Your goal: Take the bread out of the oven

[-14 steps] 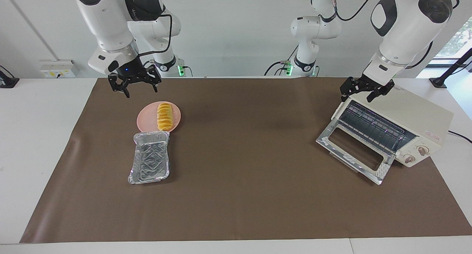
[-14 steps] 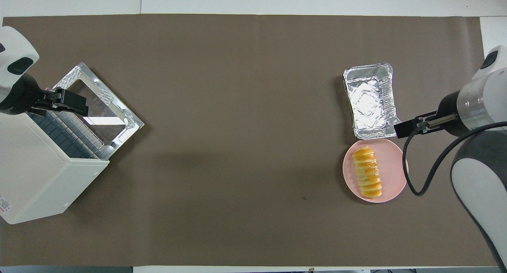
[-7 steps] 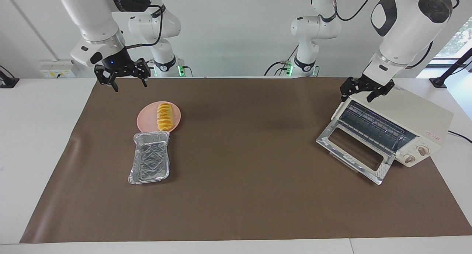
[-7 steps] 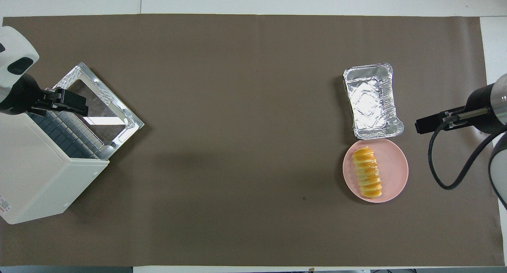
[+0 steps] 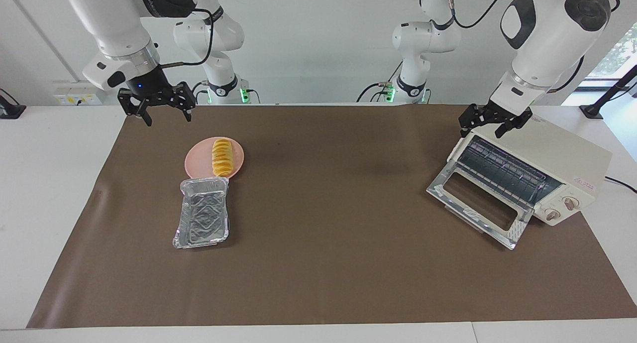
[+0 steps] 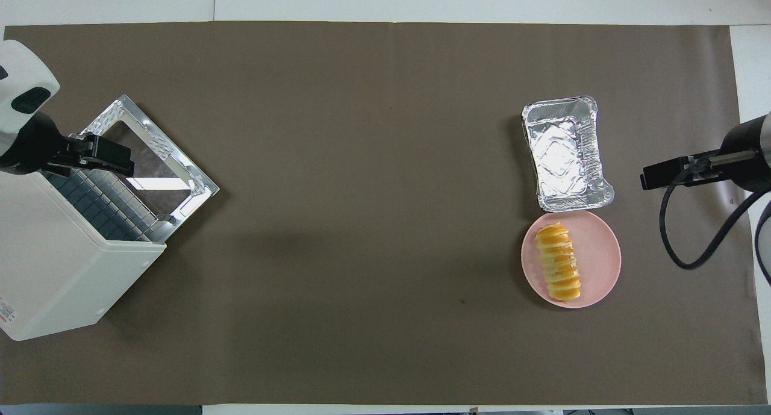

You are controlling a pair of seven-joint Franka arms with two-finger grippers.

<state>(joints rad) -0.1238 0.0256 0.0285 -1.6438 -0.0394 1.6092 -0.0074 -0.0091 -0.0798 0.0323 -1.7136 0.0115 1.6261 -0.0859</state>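
bread (image 5: 222,157) rests on pink plate (image 5: 196,160), out of the oven (image 5: 537,176); my right gripper (image 5: 165,115) and left gripper (image 5: 482,129) hang released, empty.

Bread (image 5: 222,157): small golden-yellow loaf w/ crosswise ridges, lying flat on pink plate (image 5: 197,160) toward right arm's end of bench, long axis running to/from robots. Oven (image 5: 542,164): cream-white box at left arm's end, set at an angle, silver-framed glass door folded down open, wire rack visible, 2 knobs
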